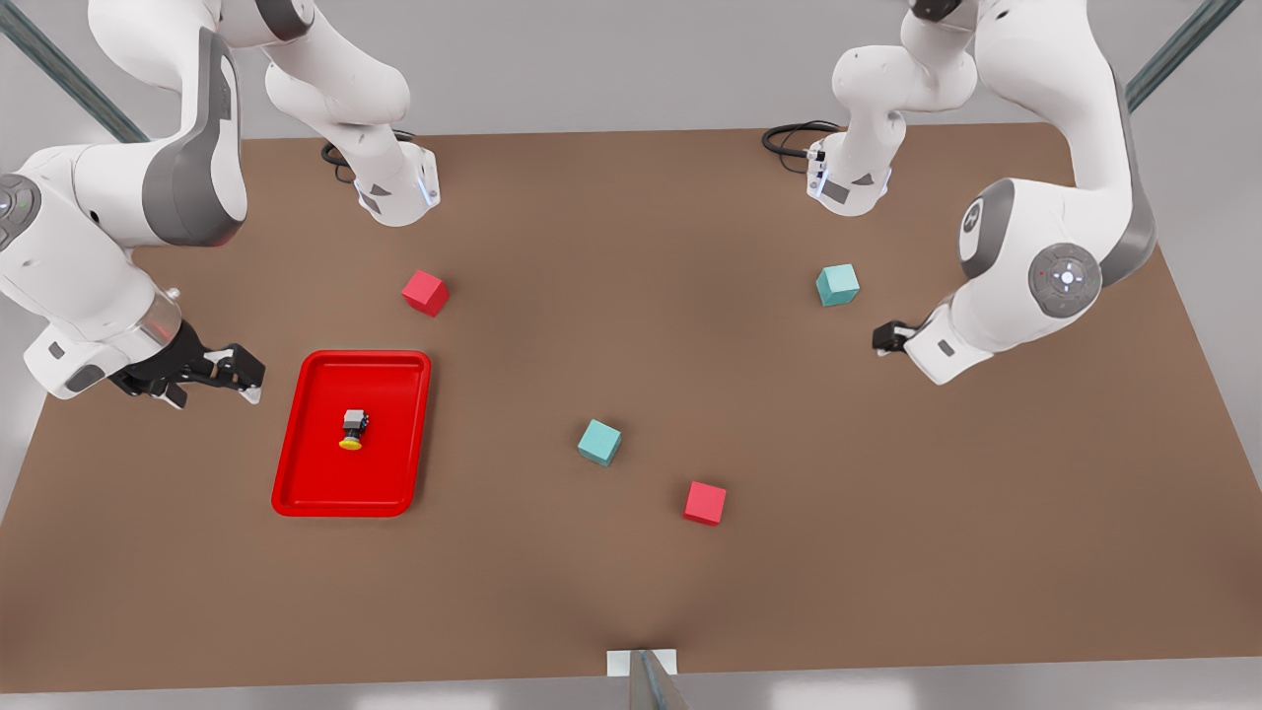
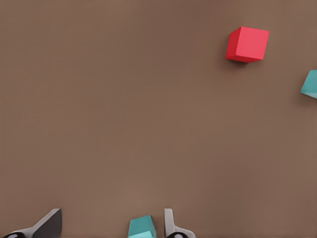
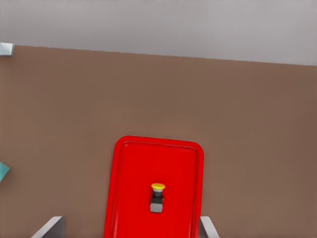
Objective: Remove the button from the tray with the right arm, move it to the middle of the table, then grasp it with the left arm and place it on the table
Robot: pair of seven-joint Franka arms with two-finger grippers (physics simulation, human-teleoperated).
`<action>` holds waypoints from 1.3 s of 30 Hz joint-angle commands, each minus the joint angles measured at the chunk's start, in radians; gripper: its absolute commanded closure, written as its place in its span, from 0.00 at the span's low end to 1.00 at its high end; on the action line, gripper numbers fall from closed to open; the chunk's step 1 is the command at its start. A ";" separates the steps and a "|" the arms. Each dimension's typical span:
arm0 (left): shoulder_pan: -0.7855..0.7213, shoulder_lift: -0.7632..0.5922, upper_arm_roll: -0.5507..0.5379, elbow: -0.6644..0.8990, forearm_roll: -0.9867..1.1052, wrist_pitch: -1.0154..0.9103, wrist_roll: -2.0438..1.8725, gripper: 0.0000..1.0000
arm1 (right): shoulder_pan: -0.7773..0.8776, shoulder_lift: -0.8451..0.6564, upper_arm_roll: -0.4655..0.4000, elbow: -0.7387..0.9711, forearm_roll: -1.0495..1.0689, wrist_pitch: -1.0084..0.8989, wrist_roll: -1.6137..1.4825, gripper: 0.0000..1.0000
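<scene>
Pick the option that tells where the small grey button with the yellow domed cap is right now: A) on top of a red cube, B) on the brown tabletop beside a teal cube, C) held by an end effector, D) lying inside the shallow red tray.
D: the small grey button with the yellow domed cap lies inside the shallow red tray, untouched, with the open right end effector off to the tray's side.

"What lay around the table [image 1: 631, 592]?"

"Pale grey ground [image 1: 611, 59], flat and unevenly lit. Ahead of my right gripper [image 1: 246, 378] it ran on past the table's edge."

"Any furniture?"

"Slanted metal struts. One [image 1: 69, 74] stood behind my right gripper, another [image 1: 1178, 49] behind my left gripper [image 1: 885, 338]. A third strut [image 1: 651, 680] rose at the table's edge ahead of both, beside a small white plate [image 1: 619, 662]. Soft bright patches [image 1: 414, 700] lay on the grey there."
</scene>
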 commanded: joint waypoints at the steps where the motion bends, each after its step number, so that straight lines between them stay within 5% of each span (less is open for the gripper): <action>1: 0.001 0.001 0.000 0.001 0.001 0.003 -0.010 0.00 | 0.000 -0.001 0.000 0.001 0.000 0.008 -0.001 0.00; 6: -0.003 0.018 0.000 0.047 -0.005 -0.025 -0.021 0.00 | 0.000 0.007 0.003 -0.013 0.002 0.002 -0.003 0.00; 9: -0.008 0.220 0.003 0.214 0.005 0.013 -0.016 0.00 | -0.002 0.125 0.013 -0.013 0.046 -0.063 -0.010 0.00; 15: 0.012 0.214 0.006 0.207 0.085 0.010 -0.030 0.00 | 0.074 0.367 0.011 0.017 0.035 -0.046 0.100 0.00; 19: 0.008 0.211 0.006 0.204 0.099 -0.017 -0.032 0.00 | 0.138 0.292 0.008 -0.032 -0.058 -0.092 0.131 0.00; 23: 0.003 0.210 0.006 0.199 0.102 -0.020 -0.038 0.00 | 0.107 0.123 0.013 -0.360 -0.089 0.121 0.129 0.00; 32: 0.000 0.214 0.006 0.198 0.102 -0.020 -0.101 0.00 | -0.041 0.295 0.016 -0.366 -0.012 0.307 -0.014 0.00; 35: 0.000 0.217 0.006 0.196 0.102 -0.019 -0.104 0.00 | -0.202 0.307 0.121 -0.447 -0.012 0.405 -0.144 0.00; 39: -0.002 0.220 0.006 0.198 0.102 -0.019 -0.124 0.00 | -0.201 0.304 0.121 -0.466 -0.012 0.411 -0.145 0.00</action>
